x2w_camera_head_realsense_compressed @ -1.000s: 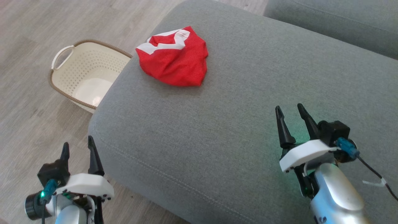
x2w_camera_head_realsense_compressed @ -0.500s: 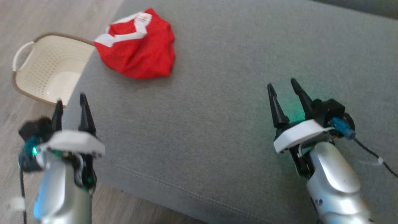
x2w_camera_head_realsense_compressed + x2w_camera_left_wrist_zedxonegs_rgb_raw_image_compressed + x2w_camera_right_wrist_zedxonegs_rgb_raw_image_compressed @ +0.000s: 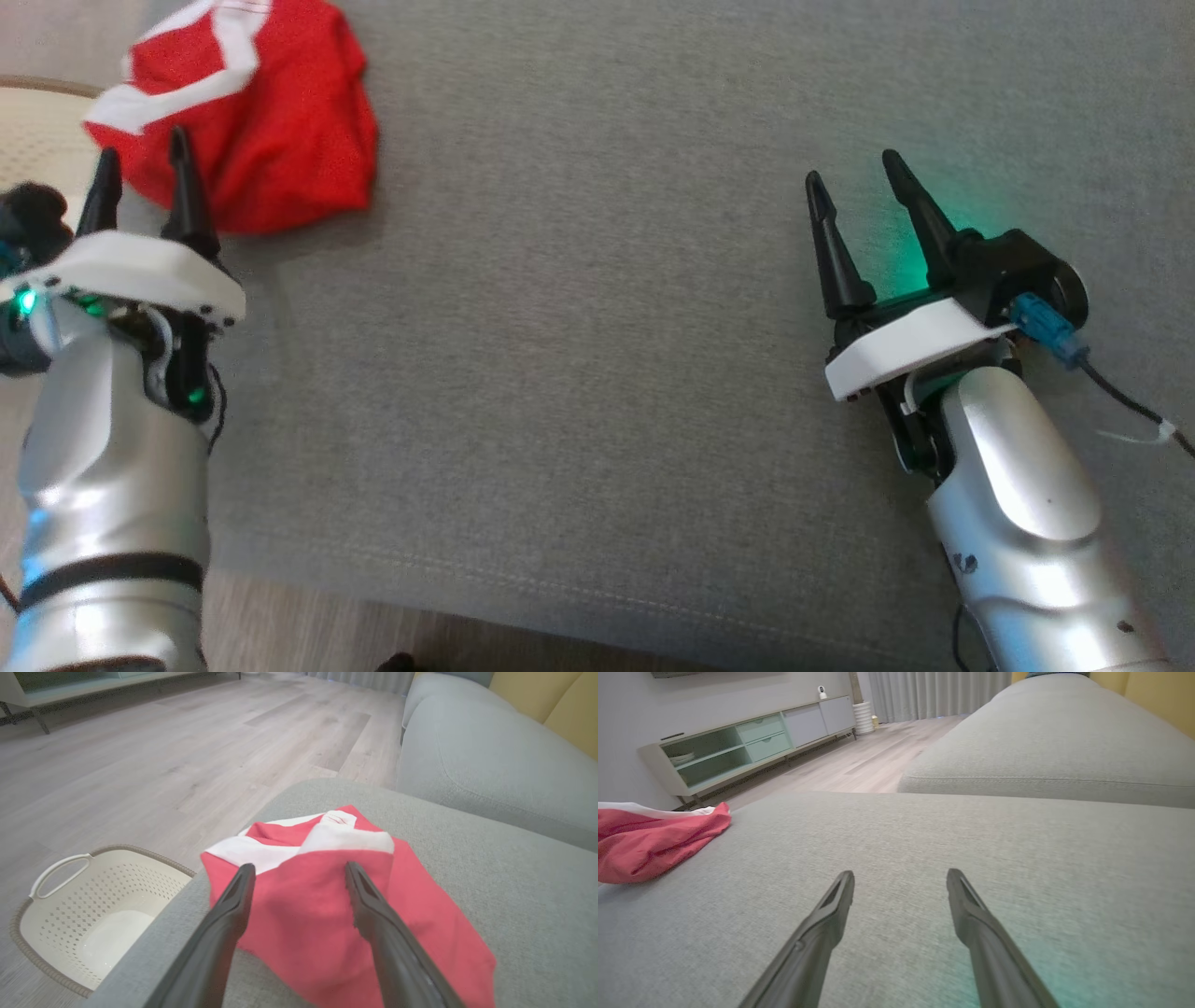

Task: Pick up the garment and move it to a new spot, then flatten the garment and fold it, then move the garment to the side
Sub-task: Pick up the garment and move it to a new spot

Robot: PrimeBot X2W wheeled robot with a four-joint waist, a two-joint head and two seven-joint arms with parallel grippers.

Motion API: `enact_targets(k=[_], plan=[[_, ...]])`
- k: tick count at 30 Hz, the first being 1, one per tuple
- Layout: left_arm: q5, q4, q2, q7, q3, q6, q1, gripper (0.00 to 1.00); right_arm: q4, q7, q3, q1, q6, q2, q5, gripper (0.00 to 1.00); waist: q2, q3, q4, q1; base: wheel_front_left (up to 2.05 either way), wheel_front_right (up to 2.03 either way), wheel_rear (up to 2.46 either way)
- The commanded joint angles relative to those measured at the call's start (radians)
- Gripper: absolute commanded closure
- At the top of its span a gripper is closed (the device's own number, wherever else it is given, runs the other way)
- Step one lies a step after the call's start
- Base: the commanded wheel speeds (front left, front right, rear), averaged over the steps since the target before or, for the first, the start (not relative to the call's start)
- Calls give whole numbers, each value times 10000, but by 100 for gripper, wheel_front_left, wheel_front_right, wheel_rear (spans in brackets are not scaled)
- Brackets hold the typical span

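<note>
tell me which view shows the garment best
Left wrist view: the garment sits close and almost whole, white trim plain. The head view crops its top; the right wrist view catches a low sliver at its left edge.

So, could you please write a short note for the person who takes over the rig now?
Left pincer: open, over the red garment, gripping nothing.
Right pincer: open, empty, over the bare sofa cushion.
Garment: crumpled near the cushion's corner, next to the basket on the floor.
Done: nothing yet.
To do: pick up, move, flatten, fold, set aside.
</note>
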Motion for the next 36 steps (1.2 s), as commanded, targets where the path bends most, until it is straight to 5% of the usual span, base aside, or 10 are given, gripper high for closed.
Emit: enact_targets(k=[1,7,8,9,19,36], plan=[[-53,-52,595,-76,127,-40,-313,0,-373,16,200,-160,65,116,-45,0,0,268,-293,-1,0,0,0],[-280,1705,1017,-71,-398,-59,-1107,0,-572,60,230,-258,65,116,-40,0,0,549,-725,-1,0,0,0],[-321,1918,1092,-72,-446,-59,-1217,40,-591,54,218,-284,65,116,-29,0,0,575,-780,-1,0,0,0],[-348,2071,1156,-72,-506,-60,-1315,100,-606,47,216,-308,65,116,-21,0,0,596,-840,-1,0,0,0],[-290,299,1267,-75,-1077,-62,-1594,100,-327,-260,32,-176,65,116,441,0,0,-43,-1389,-1,0,0,0],[-1041,-1775,-186,-75,-4583,-63,-1323,100,-10,-473,-19,367,65,116,1394,0,0,-1125,-3613,-1,0,0,0]])
